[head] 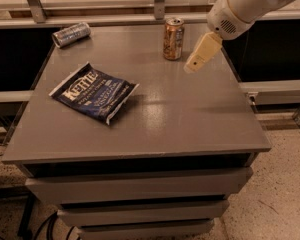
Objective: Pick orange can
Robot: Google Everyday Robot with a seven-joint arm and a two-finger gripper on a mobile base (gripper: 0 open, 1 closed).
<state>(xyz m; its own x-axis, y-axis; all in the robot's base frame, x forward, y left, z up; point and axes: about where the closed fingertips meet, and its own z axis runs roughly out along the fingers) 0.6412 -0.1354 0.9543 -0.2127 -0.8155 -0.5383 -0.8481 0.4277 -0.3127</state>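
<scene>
The orange can [173,39] stands upright near the far edge of the bench [190,129], long axis vertical, silver top up. The gripper [196,63] hangs just right of it, not touching, grasping nothing; spread or closed I cannot tell

The one legible word is "KETTLE" — white capitals slanting across the flat dark-blue crinkled foil chip bag [94,92], which lies on the left part of the grey table top [190,119]. Smaller pale lines of print below that brand name are too fine to read. The small copper-orange metal drink can [173,39], upright near the far edge, carries pale label patches whose wording cannot be made out. The silver-grey can [71,35], on its side at the far left corner, has dark print — also unreadable. The cream-coloured gripper [199,59] hangs just right of the copper-orange metal drink can, above the table's far right part.
</scene>
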